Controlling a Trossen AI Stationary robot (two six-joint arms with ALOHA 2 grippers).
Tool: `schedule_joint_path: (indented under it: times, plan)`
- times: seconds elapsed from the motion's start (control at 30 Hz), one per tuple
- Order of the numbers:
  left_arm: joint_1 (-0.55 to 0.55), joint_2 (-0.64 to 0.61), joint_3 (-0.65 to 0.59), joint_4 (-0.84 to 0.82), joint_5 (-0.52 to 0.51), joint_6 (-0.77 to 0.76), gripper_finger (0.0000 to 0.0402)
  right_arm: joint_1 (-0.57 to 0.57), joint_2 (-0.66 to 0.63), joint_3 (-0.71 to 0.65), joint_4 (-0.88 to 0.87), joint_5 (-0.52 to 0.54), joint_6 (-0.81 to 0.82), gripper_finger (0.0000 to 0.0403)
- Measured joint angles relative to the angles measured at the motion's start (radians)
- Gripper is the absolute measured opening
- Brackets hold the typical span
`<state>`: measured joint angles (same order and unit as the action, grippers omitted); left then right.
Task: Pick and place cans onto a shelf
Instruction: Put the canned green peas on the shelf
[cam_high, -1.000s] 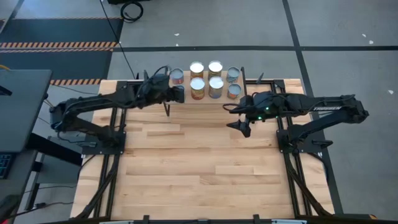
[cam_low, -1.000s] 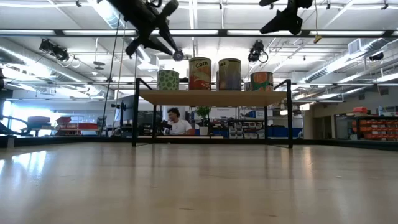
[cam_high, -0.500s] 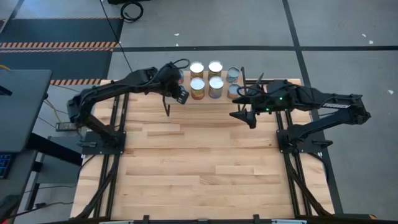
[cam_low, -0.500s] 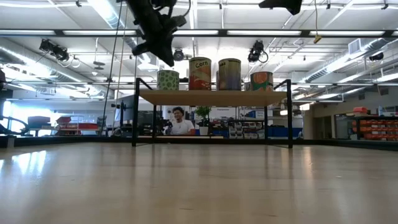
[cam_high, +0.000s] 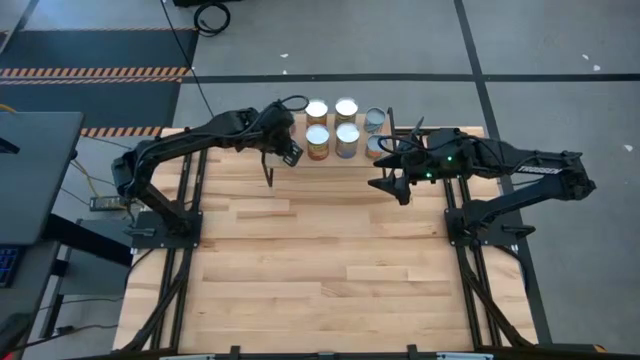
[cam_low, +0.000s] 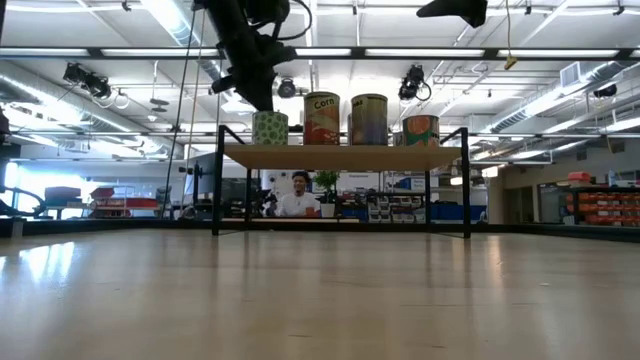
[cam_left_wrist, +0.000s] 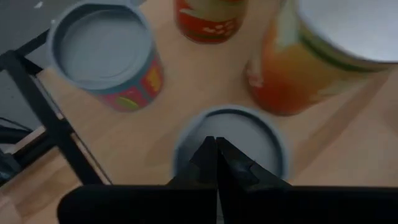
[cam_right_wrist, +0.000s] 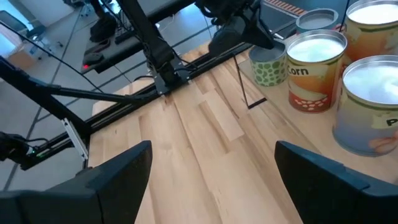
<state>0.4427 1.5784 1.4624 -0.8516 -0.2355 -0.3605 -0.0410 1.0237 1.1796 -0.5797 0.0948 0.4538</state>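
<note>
Overhead, table-level, two wrist views

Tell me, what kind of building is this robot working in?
Probably a big workshop or warehouse-style lab: long ceiling light strips over an open hall, stocked storage racks behind the table, and hazard-striped floor tape.

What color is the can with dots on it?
Green dots on white, can under the left claw; the right wrist view shows it best.
</note>
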Motion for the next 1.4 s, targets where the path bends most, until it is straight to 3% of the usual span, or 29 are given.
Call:
schedule_joint_path:
  times: [0.4,0.53,0.9,1.2,1.4]
  plan:
    - [0.039,0.000,0.021,-0.028,0.053,0.003,0.0000,0.000,0.000,0.000,0.000,0.001,0.019,0.0347]
    - [0.015,-0.008,0.056,-0.066,0.031,0.005,0.0000,0.000,0.000,0.000,-0.002,0.001,0.022,0.0347]
    - [0.013,0.004,-0.008,-0.062,-0.051,0.006,0.0003,-0.002,0.000,-0.001,-0.007,0.001,0.018,0.0347]
    - [0.017,0.001,-0.009,-0.044,-0.044,0.022,0.0005,-0.003,0.000,-0.001,0.019,0.022,0.017,0.0347]
    - [0.002,-0.004,0.067,-0.084,-0.005,0.081,0.0005,-0.003,0.000,-0.001,0.072,0.013,-0.024,0.0347]
